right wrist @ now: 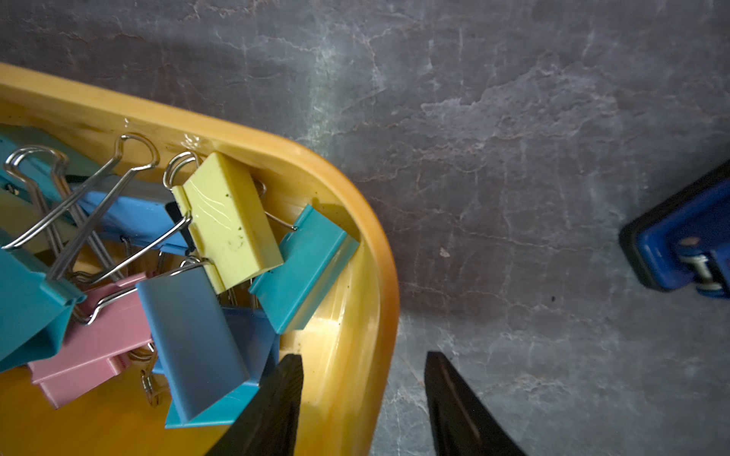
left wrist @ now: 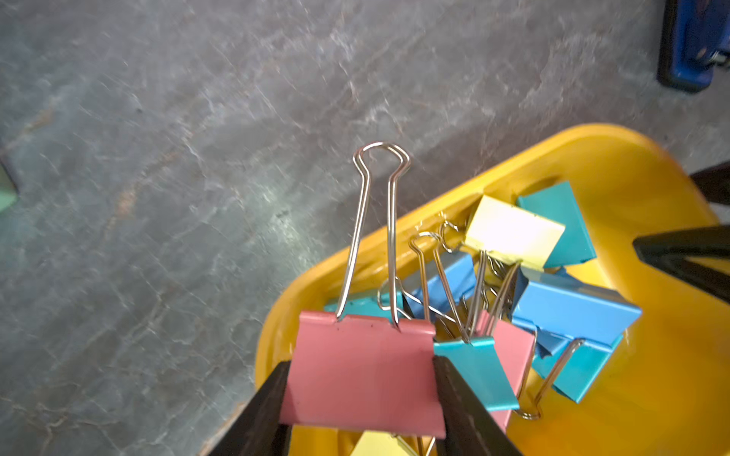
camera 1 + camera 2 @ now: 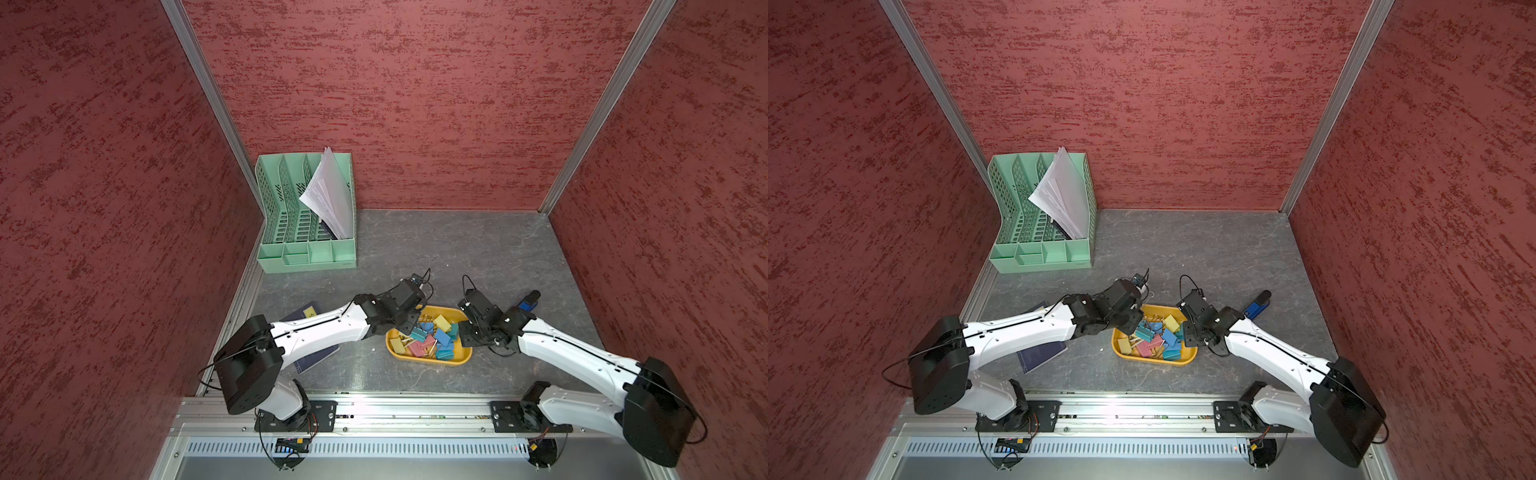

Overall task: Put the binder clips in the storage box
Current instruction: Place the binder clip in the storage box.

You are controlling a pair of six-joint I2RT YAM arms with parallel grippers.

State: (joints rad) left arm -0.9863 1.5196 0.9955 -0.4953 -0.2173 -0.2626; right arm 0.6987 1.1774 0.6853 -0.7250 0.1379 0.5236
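The yellow-orange storage box (image 3: 432, 362) (image 3: 1154, 362) lies between my two arms in both top views. Several binder clips (image 3: 430, 338) (image 1: 197, 276) in pink, blue, teal and yellow are piled inside it. My left gripper (image 2: 361, 363) is shut on a pink binder clip (image 2: 355, 395) by its two sides, wire handle pointing away, held just above the box's left end. My right gripper (image 1: 364, 356) is open and straddles the box's right wall (image 1: 347, 387). One of its fingers is inside beside a blue clip and the other stands outside, clear of the rim.
A blue-and-black stapler (image 3: 528, 303) (image 1: 679, 252) lies on the grey table right of the box, behind my right wrist. A mint green file organizer (image 3: 307, 262) with papers stands at the back left. A dark blue notebook (image 3: 316, 357) lies under my left arm.
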